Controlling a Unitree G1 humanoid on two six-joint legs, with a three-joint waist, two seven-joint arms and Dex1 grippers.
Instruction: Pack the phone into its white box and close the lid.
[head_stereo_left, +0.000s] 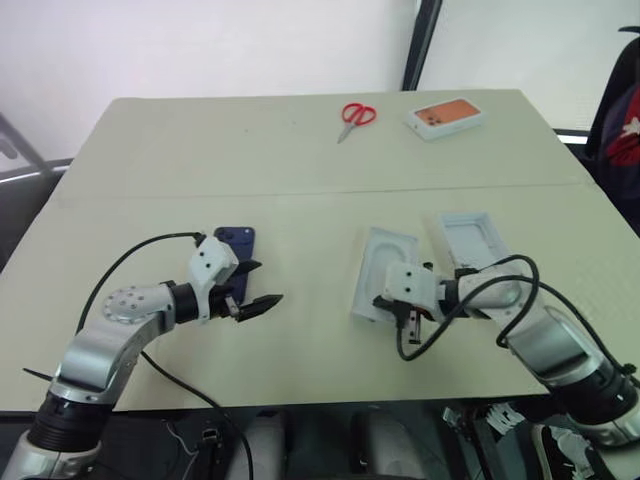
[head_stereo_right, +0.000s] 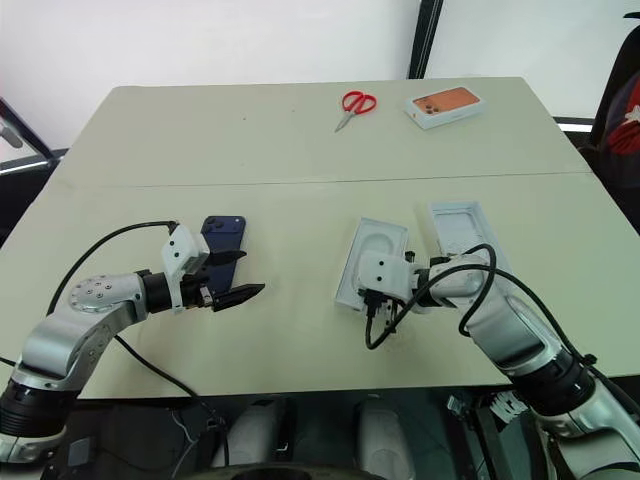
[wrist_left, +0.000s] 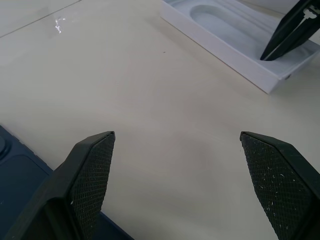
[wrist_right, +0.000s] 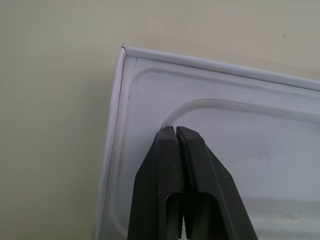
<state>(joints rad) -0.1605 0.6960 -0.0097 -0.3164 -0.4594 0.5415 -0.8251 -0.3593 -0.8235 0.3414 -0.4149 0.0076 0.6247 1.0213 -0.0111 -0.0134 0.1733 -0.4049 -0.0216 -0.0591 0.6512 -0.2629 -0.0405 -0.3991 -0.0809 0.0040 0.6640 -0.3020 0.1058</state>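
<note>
The dark navy phone (head_stereo_left: 236, 240) lies flat left of centre, partly behind my left gripper (head_stereo_left: 268, 283), which hovers open and empty just beside it above bare table; the phone's edge (wrist_left: 15, 172) sits beside one finger. The white box (head_stereo_left: 362, 292) lies right of centre, with a white insert with a rounded recess (head_stereo_left: 385, 262) inside it. The lid (head_stereo_left: 468, 232) lies open side up just right of the box, partly under my right arm. My right gripper (wrist_right: 174, 131) is shut on nothing, its tips over the insert near the box's near corner.
Red-handled scissors (head_stereo_left: 355, 116) and an orange-topped white box (head_stereo_left: 446, 116) lie at the table's far edge. Black cables loop off both wrists, one (head_stereo_left: 420, 340) near the white box. A dark chair (head_stereo_left: 620, 120) stands at the right.
</note>
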